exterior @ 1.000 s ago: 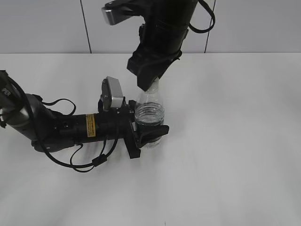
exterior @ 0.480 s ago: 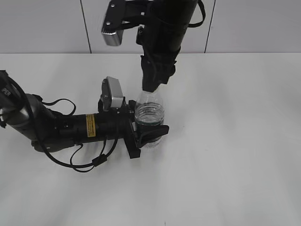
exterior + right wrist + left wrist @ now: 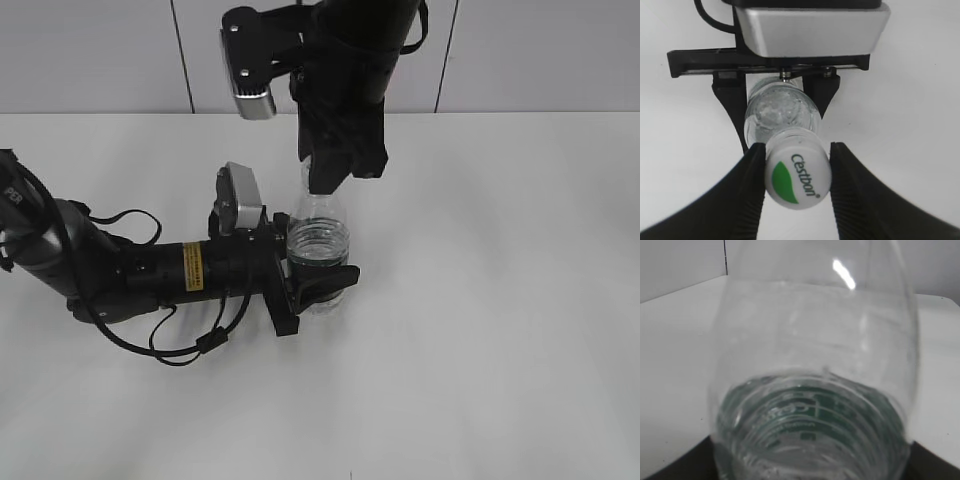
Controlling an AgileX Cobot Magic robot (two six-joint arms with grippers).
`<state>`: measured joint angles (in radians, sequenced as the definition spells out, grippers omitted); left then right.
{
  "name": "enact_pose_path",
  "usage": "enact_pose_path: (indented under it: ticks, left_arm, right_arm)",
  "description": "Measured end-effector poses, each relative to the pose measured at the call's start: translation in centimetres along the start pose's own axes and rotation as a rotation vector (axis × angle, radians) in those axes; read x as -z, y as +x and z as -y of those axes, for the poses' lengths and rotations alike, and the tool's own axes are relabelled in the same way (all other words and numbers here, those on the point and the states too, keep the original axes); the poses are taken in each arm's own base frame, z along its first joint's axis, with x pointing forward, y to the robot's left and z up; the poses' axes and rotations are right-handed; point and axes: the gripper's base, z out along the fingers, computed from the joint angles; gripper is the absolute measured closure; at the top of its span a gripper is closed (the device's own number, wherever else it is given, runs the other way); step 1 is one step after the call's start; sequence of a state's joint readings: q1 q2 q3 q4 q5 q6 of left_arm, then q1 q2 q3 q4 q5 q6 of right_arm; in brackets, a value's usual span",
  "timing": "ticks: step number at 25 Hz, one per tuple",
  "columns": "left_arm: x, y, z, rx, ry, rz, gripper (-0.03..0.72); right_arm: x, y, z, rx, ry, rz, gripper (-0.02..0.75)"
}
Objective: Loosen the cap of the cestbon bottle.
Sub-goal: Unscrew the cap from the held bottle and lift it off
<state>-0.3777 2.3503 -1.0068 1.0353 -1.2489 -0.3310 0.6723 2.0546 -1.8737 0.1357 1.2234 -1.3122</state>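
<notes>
The cap (image 3: 797,179) reads "Cestbon" beside a green patch, clamped between the right gripper (image 3: 797,175) fingers at lower centre. The left gripper (image 3: 315,283) clasps the water-filled cestbon bottle (image 3: 318,250) around its clear lower body.

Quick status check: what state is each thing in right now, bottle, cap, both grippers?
Bottle: upright on table, part-filled.
Cap: on the neck.
Left gripper: shut on the bottle's lower body.
Right gripper: above, fingers closed on the cap.
</notes>
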Motion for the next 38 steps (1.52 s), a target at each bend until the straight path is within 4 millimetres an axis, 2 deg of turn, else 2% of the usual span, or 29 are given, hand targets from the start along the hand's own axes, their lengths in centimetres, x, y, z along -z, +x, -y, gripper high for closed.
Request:
enact_pose_path:
  ticks: [6, 16, 17, 20, 22, 26, 29, 33, 38]
  left_arm:
    - [0.0, 0.0, 0.0, 0.0, 0.0, 0.0, 0.281]
    - [0.0, 0.0, 0.0, 0.0, 0.0, -0.001, 0.281]
    - [0.0, 0.0, 0.0, 0.0, 0.0, -0.001, 0.281]
    - [0.0, 0.0, 0.0, -0.001, 0.002, -0.001, 0.281]
    - [0.0, 0.0, 0.0, -0.002, 0.002, -0.001, 0.281]
    - [0.0, 0.0, 0.0, -0.002, 0.004, -0.001, 0.281]
    - [0.0, 0.0, 0.0, -0.003, 0.005, -0.001, 0.281]
    - [0.0, 0.0, 0.0, -0.003, 0.005, -0.001, 0.281]
    - [0.0, 0.0, 0.0, -0.003, 0.006, -0.001, 0.281]
  right_arm:
    - [0.0, 0.0, 0.0, 0.058, 0.0, 0.0, 0.44]
    - [0.0, 0.0, 0.0, 0.048, 0.0, 0.001, 0.436]
    - [0.0, 0.0, 0.0, 0.045, 0.0, 0.0, 0.416]
    - [-0.2, 0.1, 0.0, 0.019, -0.001, -0.013, 0.262]
    - [-0.2, 0.2, 0.1, -0.003, 0.0, -0.016, 0.192]
    - [-0.1, 0.1, 0.0, -0.043, 0.002, -0.012, 0.162]
    - [0.9, -0.2, -0.1, -0.137, 0.015, 0.015, 0.16]
    - [2.4, -0.5, -0.3, -0.355, 0.036, 0.047, 0.16]
    - [3.5, -0.6, -0.5, -0.755, 0.044, 0.072, 0.16]
